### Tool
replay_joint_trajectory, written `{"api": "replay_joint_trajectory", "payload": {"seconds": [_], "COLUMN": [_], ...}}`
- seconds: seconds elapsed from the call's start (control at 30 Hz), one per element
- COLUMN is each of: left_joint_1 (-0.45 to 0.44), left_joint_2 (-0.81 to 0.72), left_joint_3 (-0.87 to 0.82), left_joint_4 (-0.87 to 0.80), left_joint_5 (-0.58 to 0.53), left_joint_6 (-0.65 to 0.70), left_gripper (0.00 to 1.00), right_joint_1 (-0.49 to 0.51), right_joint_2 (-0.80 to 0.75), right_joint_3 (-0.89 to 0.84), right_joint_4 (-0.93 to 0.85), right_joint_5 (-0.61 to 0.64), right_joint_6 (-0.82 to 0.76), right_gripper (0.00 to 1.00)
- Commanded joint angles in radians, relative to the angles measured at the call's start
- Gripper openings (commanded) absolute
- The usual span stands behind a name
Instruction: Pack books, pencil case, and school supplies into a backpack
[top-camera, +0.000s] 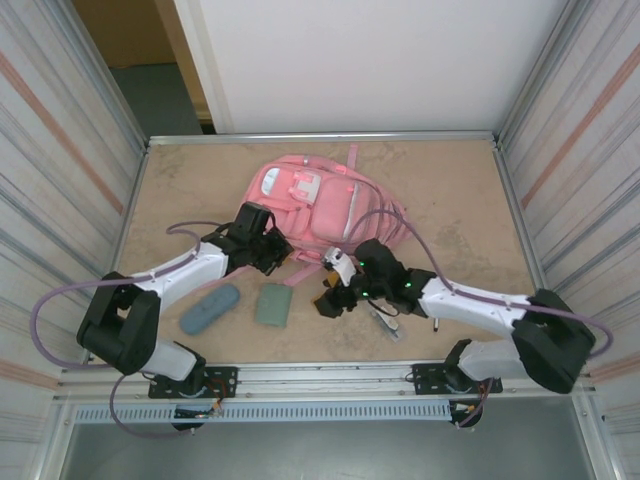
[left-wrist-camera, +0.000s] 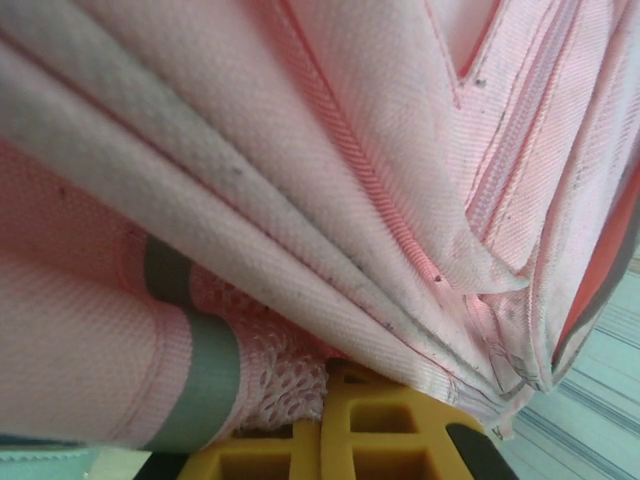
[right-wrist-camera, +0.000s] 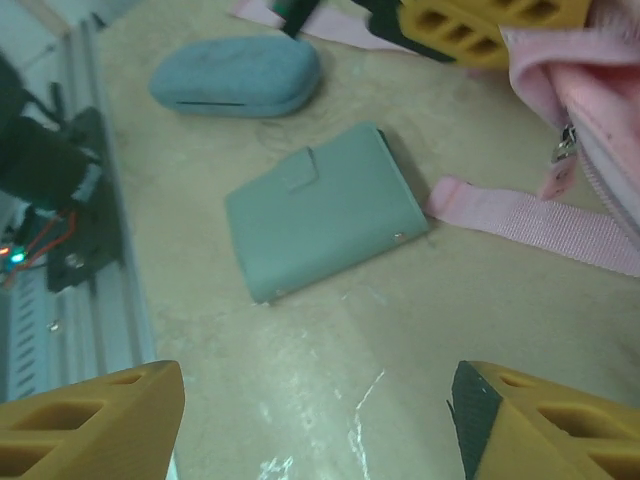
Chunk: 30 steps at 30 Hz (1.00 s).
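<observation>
Pink backpack (top-camera: 320, 200) lies mid-tabletop (top-camera: 450, 200) from above, with the pencil case (top-camera: 210, 308) and green book (top-camera: 273, 303) toward the near edge, left of the right gripper (top-camera: 330, 298). At the left wrist, the left gripper (left-wrist-camera: 325, 400) is closed on backpack fabric. At the right wrist, the right gripper stands spread apart, near the green book.

Top view is running on even, soft light, with the arms throwing only faint shadows on the table (top-camera: 450, 200). Left wrist is showing the backpack (left-wrist-camera: 300, 150) weave sharp mid-frame, blurring at the lower left. Right wrist is catching pale glare streaks on the table, and the right gripper fingers (right-wrist-camera: 90, 420) are sitting out of focus.
</observation>
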Motion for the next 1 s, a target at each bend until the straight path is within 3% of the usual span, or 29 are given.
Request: {"api": "replay_joint_trajectory", "payload": {"seconds": [0.0,0.13,0.27,0.4,0.67,0.83,0.97], "left_joint_1": [-0.013,-0.013,-0.016,-0.027,-0.031,-0.029,-0.027], "left_joint_2": [-0.056,-0.051,-0.063,-0.087,-0.145,-0.159,-0.163], "left_joint_3": [0.006,-0.027,-0.032,-0.027,-0.031,-0.028,-0.034], "left_joint_4": [0.063,0.131,0.155,0.152,0.091,0.056,0.054], "left_joint_5": [0.033,0.082,0.107,0.131,0.121,0.116,0.115], "left_joint_6": [-0.041,-0.087,-0.116,-0.105,-0.101,-0.085,-0.087], "left_gripper": [0.00,0.00,0.00,0.00,0.00,0.00,0.00], "right_joint_1": [0.024,0.125,0.154,0.179,0.181,0.182,0.184], "right_joint_2": [0.100,0.184,0.258,0.316,0.384,0.413,0.408], "right_joint_3": [0.109,0.185,0.232,0.304,0.402,0.416,0.414], "right_joint_4": [-0.029,-0.103,-0.134,-0.183,-0.193,-0.170,-0.152], "right_joint_5": [0.210,0.471,0.597,0.724,0.799,0.848,0.854], "right_joint_6": [0.250,0.508,0.634,0.623,0.516,0.453,0.410], "right_gripper": [0.69,0.65,0.57,0.57,0.49,0.39,0.25]}}
